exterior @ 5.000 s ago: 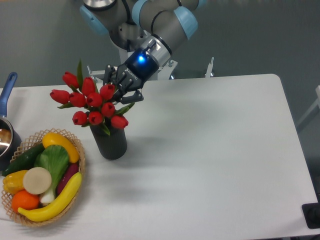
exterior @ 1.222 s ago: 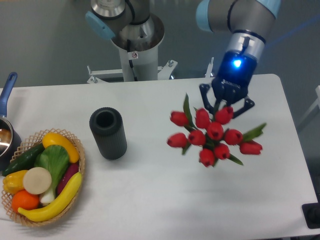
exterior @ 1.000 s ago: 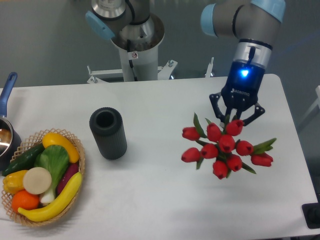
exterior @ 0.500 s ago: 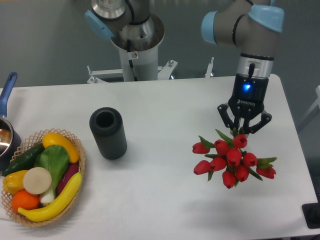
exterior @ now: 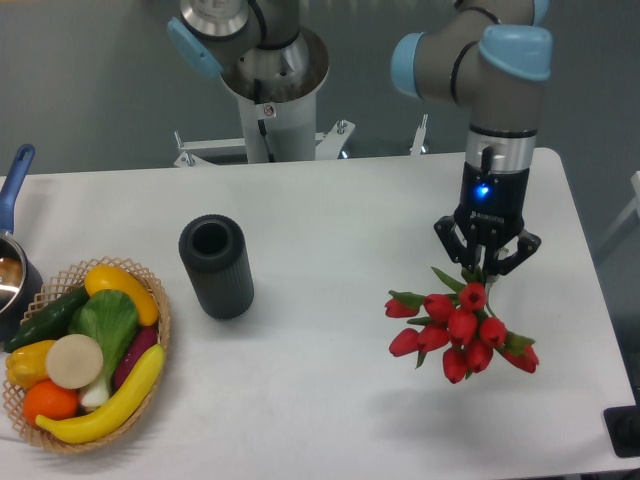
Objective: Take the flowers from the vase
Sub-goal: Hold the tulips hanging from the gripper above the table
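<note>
Camera view, gripper [exterior: 485, 270] clamped on flowers [exterior: 459, 327], vase [exterior: 216, 266] well apart, ROBOTIQ legible on the gripper.

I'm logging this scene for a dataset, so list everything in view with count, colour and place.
flowers: one bunch of tulips, red with green leaves, right side, hanging from the gripper over the table
vase: one, dark grey, left of centre, upright, empty
wicker basket: one, tan, front left, filled with fruit and vegetables
pot: one, metal with blue handle, left edge
table: one, white
robot arm: one, grey and light blue, rear
gripper: one, black, shut on the flowers' stems
</note>
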